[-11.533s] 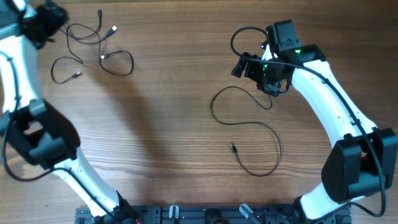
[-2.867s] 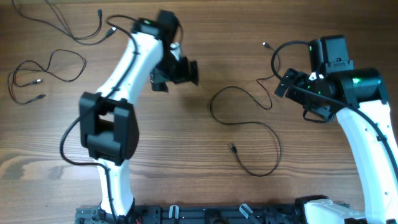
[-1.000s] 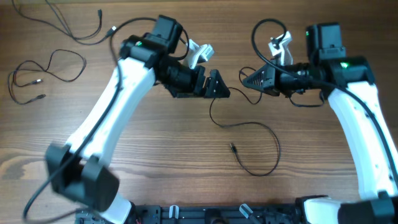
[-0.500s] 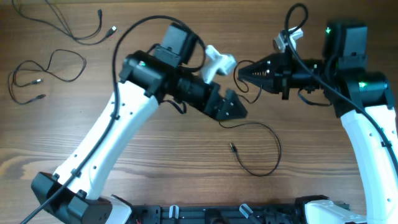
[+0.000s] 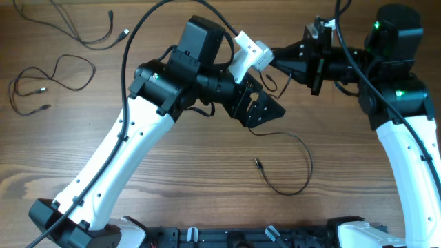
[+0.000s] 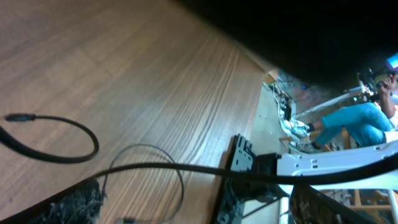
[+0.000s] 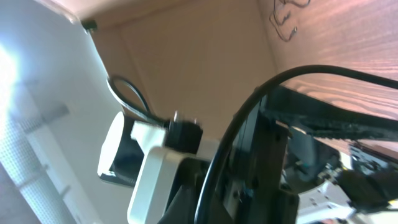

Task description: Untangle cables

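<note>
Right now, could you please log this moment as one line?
left tool: open, near centre cable | right tool: grip unclear | side cables: untouched, far left

Left arm (image 5: pixel 117 158): white tubular links, black joint housings, black motor box (image 5: pixel 201 41), green light (image 5: pixel 153 77), white wrist bracket (image 5: pixel 249 52), black lead (image 5: pixel 128 65) arching alongside.
Left gripper (image 5: pixel 265 110): black, angular.
Right arm (image 5: pixel 403 165): matching white links, black joints, green lights (image 5: pixel 375 26).
Right gripper (image 5: pixel 279 56): black, tapered.

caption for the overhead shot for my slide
Left arm and right arm meet over one cable; more cables lie far left
</note>
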